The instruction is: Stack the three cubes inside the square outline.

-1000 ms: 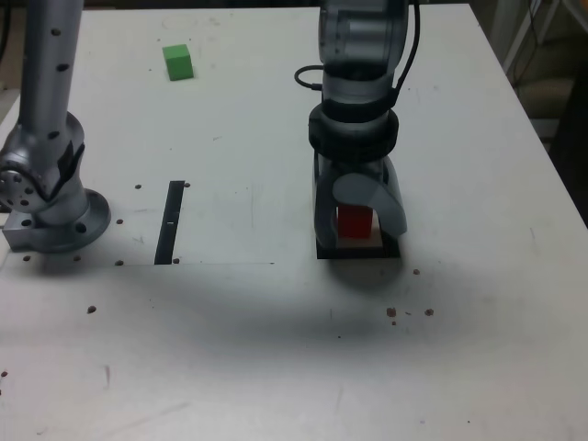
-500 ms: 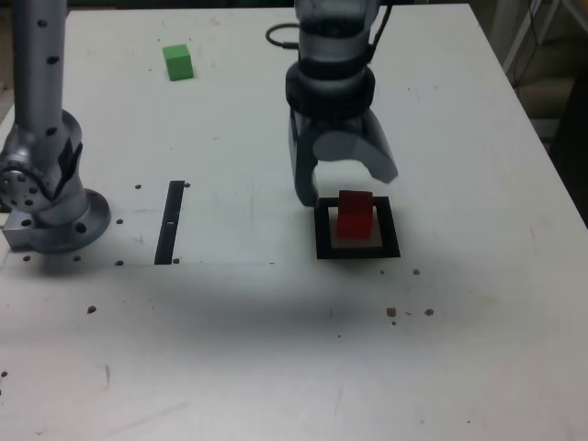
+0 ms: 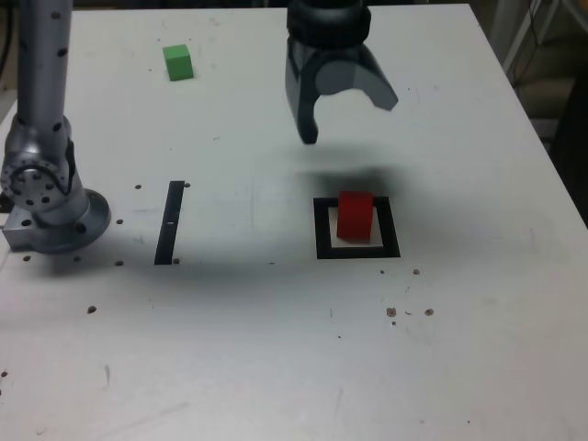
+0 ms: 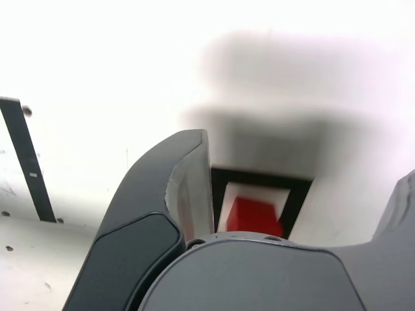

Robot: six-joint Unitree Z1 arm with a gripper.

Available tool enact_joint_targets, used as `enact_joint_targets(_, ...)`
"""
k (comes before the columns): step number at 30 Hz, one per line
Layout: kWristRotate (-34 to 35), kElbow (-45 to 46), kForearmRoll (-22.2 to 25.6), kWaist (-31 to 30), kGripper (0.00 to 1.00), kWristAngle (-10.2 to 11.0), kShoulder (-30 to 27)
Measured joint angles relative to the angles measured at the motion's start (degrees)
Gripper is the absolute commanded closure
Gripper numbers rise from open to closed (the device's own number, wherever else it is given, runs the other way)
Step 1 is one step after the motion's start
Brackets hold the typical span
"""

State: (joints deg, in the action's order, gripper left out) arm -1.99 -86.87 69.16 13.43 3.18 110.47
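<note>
While the white bench [image 3: 276, 349] fills most of the exterior view, the arm's grey base [image 3: 50, 197] stands at that view's left edge, bolted down. Its pincer [image 3: 344, 110] hangs above the bench with its jaws spread wide and nothing between them; it is well clear of the blocks, casting a soft shadow just behind the frame. Below it lies the square outline [image 3: 357, 253], a thick black frame with a pale centre, flat on the bench. Inside that centre sits the red cube [image 3: 355, 216], directly on the white bench top. A thin black strip [image 3: 170, 222] lies between the base and the frame. The green cube [image 3: 178, 62] sits alone, well apart near the far edge toward the exterior view's left, with nothing around it.
</note>
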Motion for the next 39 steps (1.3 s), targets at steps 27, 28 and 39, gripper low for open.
enact_joint_targets(27,-25.6,-25.4,10.1,18.9,0.0,5.7,15.3)
enact_joint_targets(28,-27.7,-26.3,10.1,19.5,0.0,5.9,15.8)
enact_joint_targets(39,-44.4,-35.0,12.5,23.5,0.01,7.0,20.9)
